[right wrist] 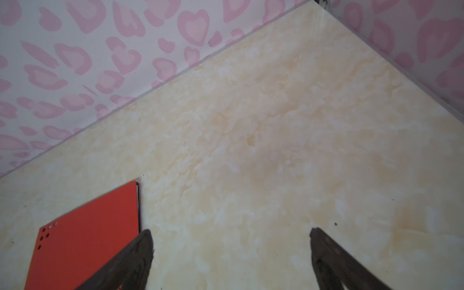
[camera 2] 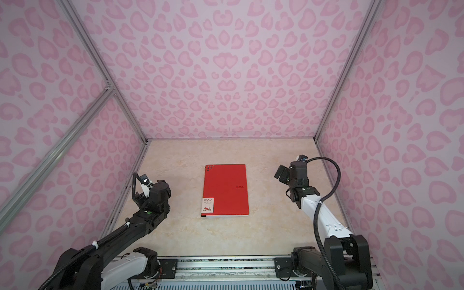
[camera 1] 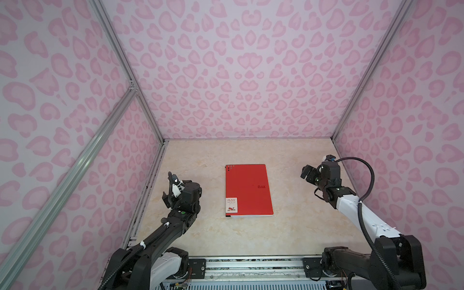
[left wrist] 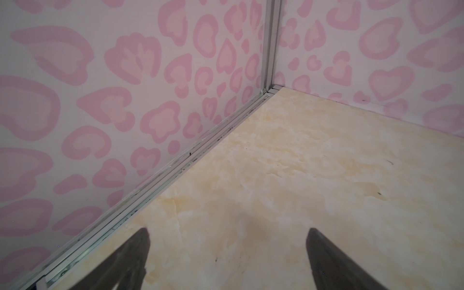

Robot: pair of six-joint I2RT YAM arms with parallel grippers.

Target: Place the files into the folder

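Folder (camera 1: 248, 189) lying shut and flat, red cover up, middle of the desk (camera 1: 301, 226), label at the near corner. Well apart from both arms. No loose sheets anywhere on the desk; files (camera 1: 251, 215) showing only as a thin white edge under the cover's near side. Looks like job done, or close to it.

Left claw (left wrist: 228, 231) spread wide, nothing between the tips, hovering near the wall (left wrist: 100, 100). Right claw (right wrist: 230, 230) likewise splayed and empty, out beside the folder's far right corner.

Now the dangers. Probably a loose stack in there, clip not visible, so any nudge to the cover could slide sheets out the open side. Could also spring open if a claw sweeping across low catches that right-hand edge. Safest bet: lifting clear before crossing the middle.

On the cameras: whole folder, label and both arms only in both top views. From the right wrist, just the far end with its little dots, plus a white sliver at the corner, harder to pick out from above. From the left wrist, no folder at all, only desk, wall and metal rail. Wide-open tips best confirmed from the wrists.
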